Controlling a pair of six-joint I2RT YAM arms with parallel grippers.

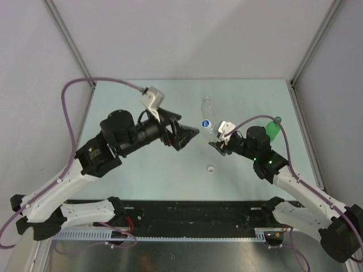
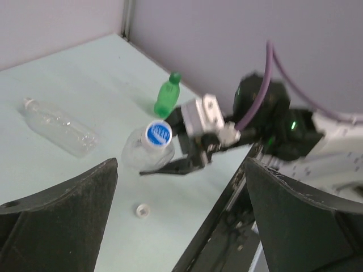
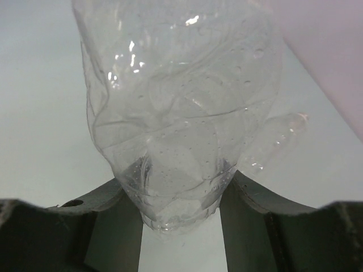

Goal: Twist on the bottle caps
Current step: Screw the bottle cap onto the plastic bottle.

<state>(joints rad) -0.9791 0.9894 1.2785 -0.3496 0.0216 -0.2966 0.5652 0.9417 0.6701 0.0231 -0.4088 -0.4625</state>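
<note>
My right gripper (image 3: 180, 190) is clamped on a clear bottle (image 3: 176, 102) whose body fills that wrist view and hides its neck. My left gripper (image 2: 181, 170) stands wide apart and empty, facing the bottle's blue-topped cap (image 2: 159, 134). From above, both arms reach in over mid-table with the grippers near each other, and the held bottle is hard to separate from a second clear bottle (image 2: 57, 127) lying behind it. A loose white cap (image 1: 210, 168) lies on the table (image 1: 153, 175) nearer the bases, and the green bottle (image 2: 167, 96) stands capped beside the right wrist.
</note>
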